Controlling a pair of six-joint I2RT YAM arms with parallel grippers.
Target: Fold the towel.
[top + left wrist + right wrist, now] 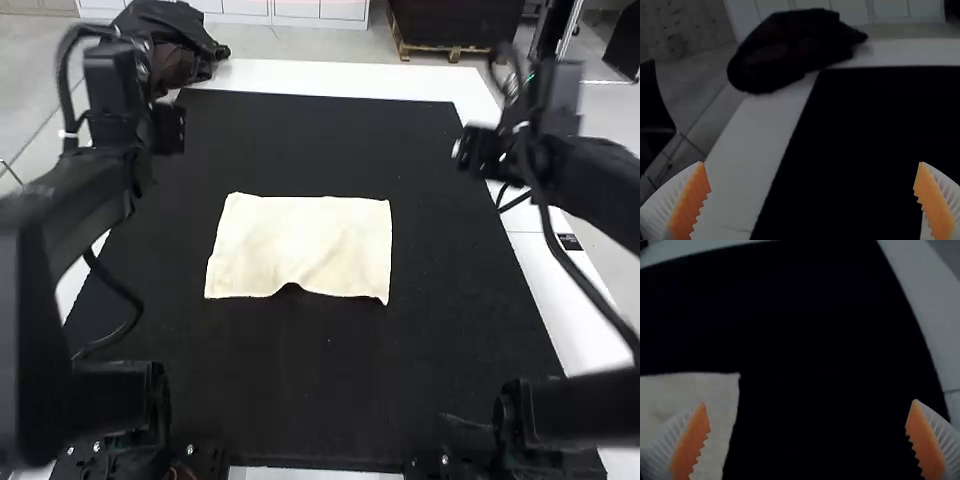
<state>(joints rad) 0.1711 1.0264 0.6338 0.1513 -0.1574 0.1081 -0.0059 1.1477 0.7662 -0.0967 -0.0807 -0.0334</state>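
Observation:
A cream towel lies as a flat rectangle near the middle of the black mat, its near edge lifted in a small arch; whether it is layered I cannot tell. My left gripper is raised over the mat's left side, away from the towel. On the right, my right gripper hangs above the mat's right edge. The left wrist view has the left gripper open and holding nothing. In the right wrist view, the right gripper is open too, with a corner of the towel lying below on the mat.
The black mat covers most of the white table. A dark bundled bag or cloth rests at the table's far left corner. Cables hang from both arms beside the mat.

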